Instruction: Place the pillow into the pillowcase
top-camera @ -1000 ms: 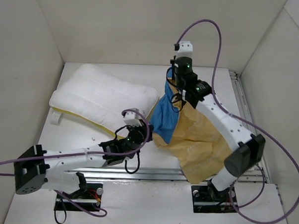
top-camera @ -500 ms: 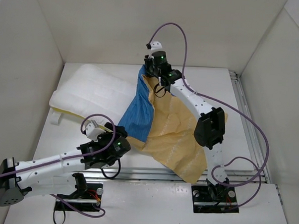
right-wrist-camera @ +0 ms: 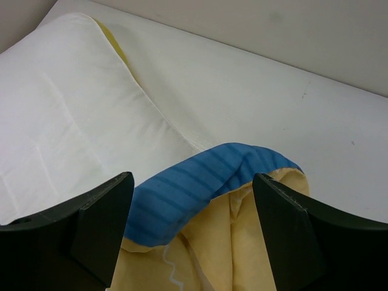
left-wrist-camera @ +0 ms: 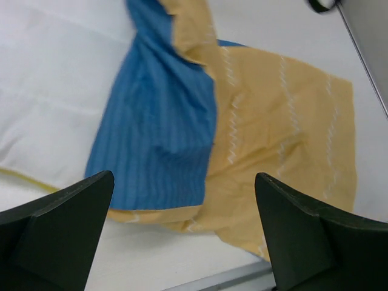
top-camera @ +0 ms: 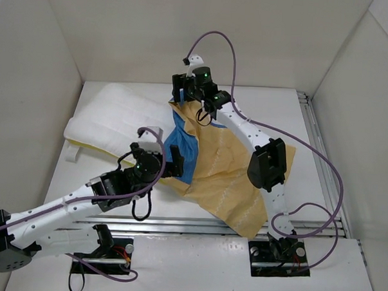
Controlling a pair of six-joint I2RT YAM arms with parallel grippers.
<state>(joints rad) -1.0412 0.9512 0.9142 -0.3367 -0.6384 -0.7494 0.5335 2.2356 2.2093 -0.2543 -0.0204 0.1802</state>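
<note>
Left tool (left-wrist-camera: 182, 180) first: jaws spread wide, nothing between them, hovering low over the near edge of the pillowcase (top-camera: 231, 168), right where its blue side folds back over the yellow. Right tool (right-wrist-camera: 192, 177) is the same story at the far end, jaws apart and empty, poised just above the blue hem at the far corner of the bag. So 2 tools, 0 grips.

Now the layout. The pillow (top-camera: 115, 116) lies flat on the left half of the worktop (top-camera: 287, 109), long side angled toward the back wall, yellow piping showing along its near edge. The pillowcase sprawls to its right, mostly yellow face up, crumpled, with the blue part draped onto the pillow's right end. Touching, overlapping, yes. Is any of the pillow actually inside the bag? Can't tell from here; the blue flap hides that corner.

Why this arrangement? My read: the blue hem marks the mouth, and it's been laid against the pillow's end so the opening faces what has to go in. The 2 tools sit at opposite ends of that hem, well placed to take fresh holds and draw it further over. The risk is pinching only 1 layer.
</note>
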